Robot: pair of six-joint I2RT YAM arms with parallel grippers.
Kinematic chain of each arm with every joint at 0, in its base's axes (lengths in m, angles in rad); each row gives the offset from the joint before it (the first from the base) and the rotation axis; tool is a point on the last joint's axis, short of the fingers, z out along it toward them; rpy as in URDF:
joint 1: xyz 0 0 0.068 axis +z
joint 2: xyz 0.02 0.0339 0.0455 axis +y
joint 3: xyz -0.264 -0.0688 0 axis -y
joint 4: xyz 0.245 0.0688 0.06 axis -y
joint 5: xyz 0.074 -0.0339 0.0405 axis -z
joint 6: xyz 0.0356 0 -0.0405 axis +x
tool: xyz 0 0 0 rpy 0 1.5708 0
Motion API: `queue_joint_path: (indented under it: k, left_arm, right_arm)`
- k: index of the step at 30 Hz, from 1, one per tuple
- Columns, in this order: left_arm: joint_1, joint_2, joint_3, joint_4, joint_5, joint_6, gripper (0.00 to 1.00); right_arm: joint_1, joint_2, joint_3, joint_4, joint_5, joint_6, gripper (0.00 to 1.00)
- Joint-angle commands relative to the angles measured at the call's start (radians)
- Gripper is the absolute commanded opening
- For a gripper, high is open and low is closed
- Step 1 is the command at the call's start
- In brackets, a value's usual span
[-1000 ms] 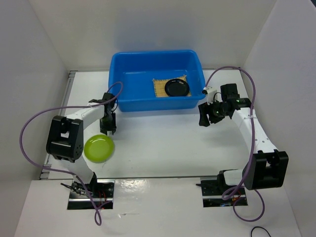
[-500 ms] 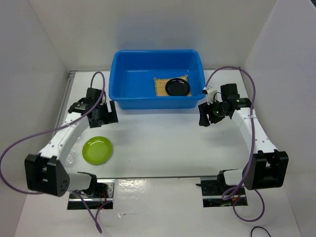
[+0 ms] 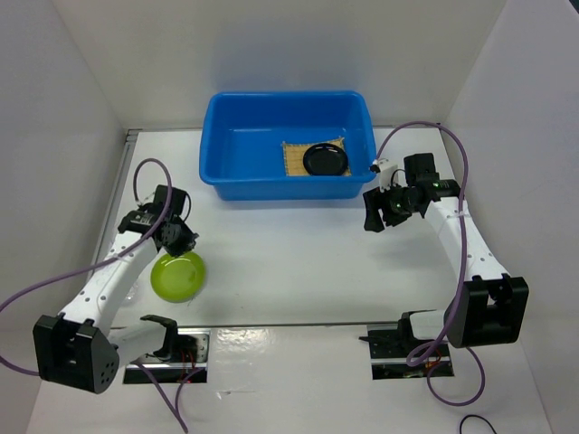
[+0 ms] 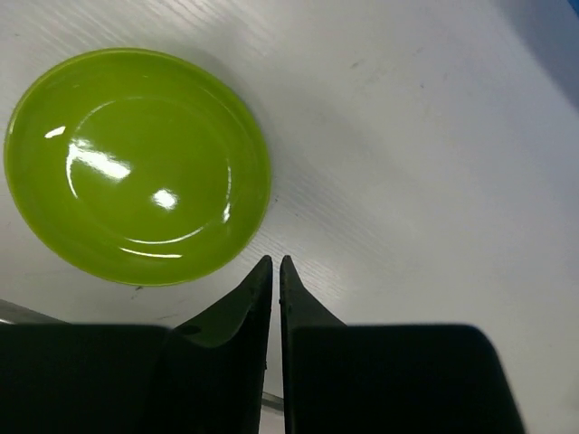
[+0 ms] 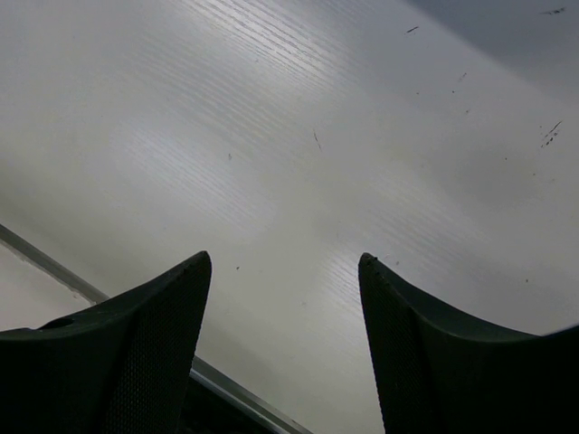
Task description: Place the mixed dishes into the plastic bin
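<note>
Green plate [image 4: 136, 167] lies just beyond my left gripper [image 4: 274, 264], jaws pressed together, empty; I should spread them, then pinch its near rim. My right gripper [image 5: 282, 260] gapes wide.

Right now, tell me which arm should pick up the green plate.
Left. The left gripper, shut, hangs at the green plate's rim, with the plate in the upper left of its wrist view. The right gripper, open, sits across the table by the bin.
</note>
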Motion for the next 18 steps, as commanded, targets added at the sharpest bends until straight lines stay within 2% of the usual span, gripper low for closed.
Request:
queue_joint_path:
  k: [1, 6, 14, 18]
  left_arm:
    - [-0.002, 0.046, -0.008, -0.043, -0.096, -0.116, 0.13]
    - [-0.002, 0.072, -0.099, 0.018, -0.070, -0.156, 0.17]
    - [-0.043, 0.141, -0.145, 0.066, -0.060, -0.210, 0.42]
    - [-0.083, 0.227, -0.154, 0.086, -0.042, -0.210, 0.45]
  right_arm:
    - [-0.007, -0.034, -0.012, 0.034, -0.018, -0.009, 0.71]
    - [-0.007, -0.025, -0.012, 0.034, -0.027, -0.009, 0.71]
    - [-0.007, -0.025, -0.012, 0.034, -0.027, -0.018, 0.71]
    - [-0.007, -0.025, -0.012, 0.034, -0.027, -0.018, 0.71]
